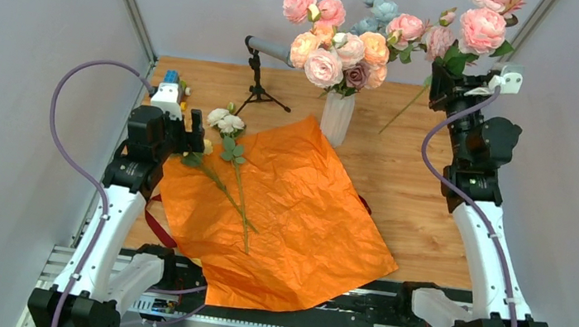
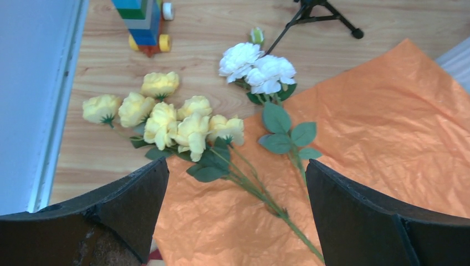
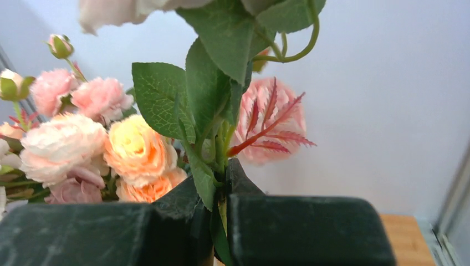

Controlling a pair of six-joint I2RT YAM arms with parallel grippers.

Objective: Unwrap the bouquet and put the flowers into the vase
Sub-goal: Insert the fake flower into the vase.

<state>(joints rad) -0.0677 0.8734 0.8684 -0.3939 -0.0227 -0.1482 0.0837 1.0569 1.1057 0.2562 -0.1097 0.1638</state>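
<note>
The biggest risk is the vase [image 1: 336,117] at the far centre. It is narrow, already packed, and carries a wide head of flowers [image 1: 342,49], so it looks top-heavy. The right gripper [image 3: 221,188] is clamped on 1 pink stem [image 1: 483,29], raised at the far right. That stem's long tail could knock the vase over or miss its crowded mouth.

A smaller risk is at the left. The left gripper [image 2: 235,216] hangs with jaws spread wide, holding nothing, over 2 loose stems, 1 yellow [image 2: 166,119] and 1 white [image 2: 258,66]. A low pinch could catch the paper [image 1: 288,213] and drag it; its far corner lies just beside the vase.

The bouquet is unwrapped. The crinkled orange sheet lies flat across the near centre, and the dark red ribbon [image 1: 157,226] trails off its near-left edge. The loose stems' heads rest on the wood and their thin green tails lie on the paper.
</note>
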